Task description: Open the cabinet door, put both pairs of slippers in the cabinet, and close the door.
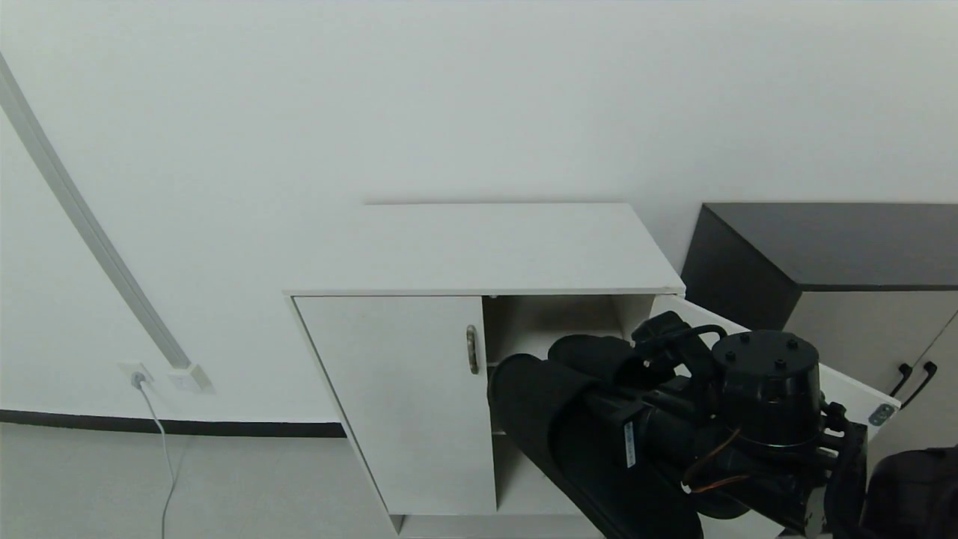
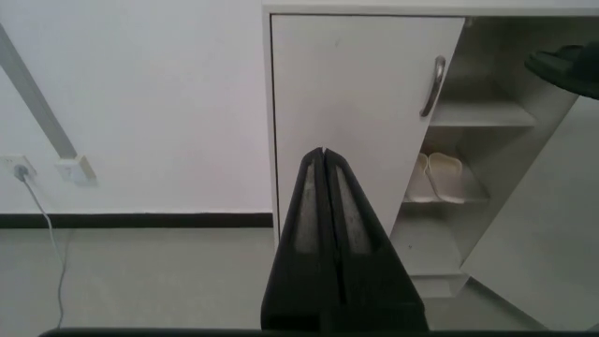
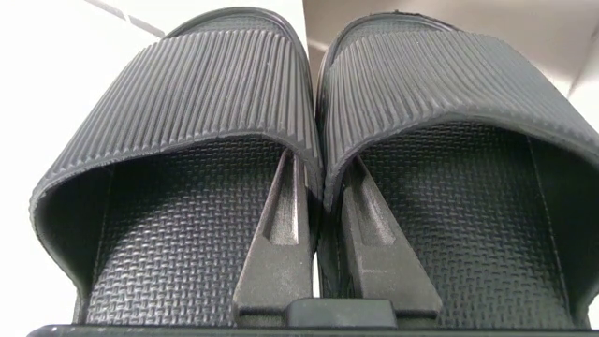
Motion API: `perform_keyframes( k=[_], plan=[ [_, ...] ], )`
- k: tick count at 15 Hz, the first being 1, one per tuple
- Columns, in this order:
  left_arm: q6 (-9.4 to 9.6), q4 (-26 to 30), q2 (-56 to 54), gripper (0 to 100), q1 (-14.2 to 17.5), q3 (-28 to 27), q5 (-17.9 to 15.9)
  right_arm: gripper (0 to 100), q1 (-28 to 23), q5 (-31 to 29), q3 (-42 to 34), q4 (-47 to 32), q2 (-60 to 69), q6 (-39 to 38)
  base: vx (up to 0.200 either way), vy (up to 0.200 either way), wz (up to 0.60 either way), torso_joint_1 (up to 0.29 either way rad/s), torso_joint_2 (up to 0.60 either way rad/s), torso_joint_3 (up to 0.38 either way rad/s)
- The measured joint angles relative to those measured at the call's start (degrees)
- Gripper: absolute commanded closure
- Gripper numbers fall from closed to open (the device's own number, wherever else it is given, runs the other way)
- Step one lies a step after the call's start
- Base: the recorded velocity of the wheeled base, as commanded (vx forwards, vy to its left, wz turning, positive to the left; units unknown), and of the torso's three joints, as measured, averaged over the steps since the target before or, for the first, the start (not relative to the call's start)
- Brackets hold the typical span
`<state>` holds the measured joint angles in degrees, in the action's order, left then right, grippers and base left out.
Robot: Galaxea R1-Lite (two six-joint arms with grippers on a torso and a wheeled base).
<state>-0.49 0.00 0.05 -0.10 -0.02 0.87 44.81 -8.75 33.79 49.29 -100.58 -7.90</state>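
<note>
Right claw [image 3: 321, 187] is clamped on the black slippers [image 1: 554, 419]; one finger sits inside each slipper, and the two inner walls are pinched together between them; I've got the pair up in the air, just in front of the open right half of the white cabinet [image 1: 479, 247]. The right door [image 1: 846, 385] stands swung out beside my right arm; the left door [image 1: 397, 397] is shut, with its metal handle [image 1: 471, 349] at the inner edge. Over on the left wrist camera, the left claw [image 2: 324, 159] is closed up tight, fingers pressed together with nothing between them; it hangs in front of the shut door, apart from it. Past it I can see the white slippers [image 2: 437, 176] lying side by side on a lower shelf [image 2: 468, 198] inside the cabinet. A dark cabinet [image 1: 823, 247] stands just to the right of the white one.
</note>
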Motion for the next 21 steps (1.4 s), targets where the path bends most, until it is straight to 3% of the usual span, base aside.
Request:
perform_keyframes(
  k=[12, 21],
  plan=[
    [-0.02, 0.0, 0.0, 100, 0.0, 0.0, 0.0, 100, 0.0, 0.2, 0.0, 0.0, -0.8, -0.1, 0.0, 0.0, 0.0, -0.185, 0.51, 0.324],
    [-0.02, 0.0, 0.0, 100, 0.0, 0.0, 0.0, 100, 0.0, 0.2, 0.0, 0.0, -0.8, -0.1, 0.0, 0.0, 0.0, -0.093, 0.46, 0.354]
  ],
)
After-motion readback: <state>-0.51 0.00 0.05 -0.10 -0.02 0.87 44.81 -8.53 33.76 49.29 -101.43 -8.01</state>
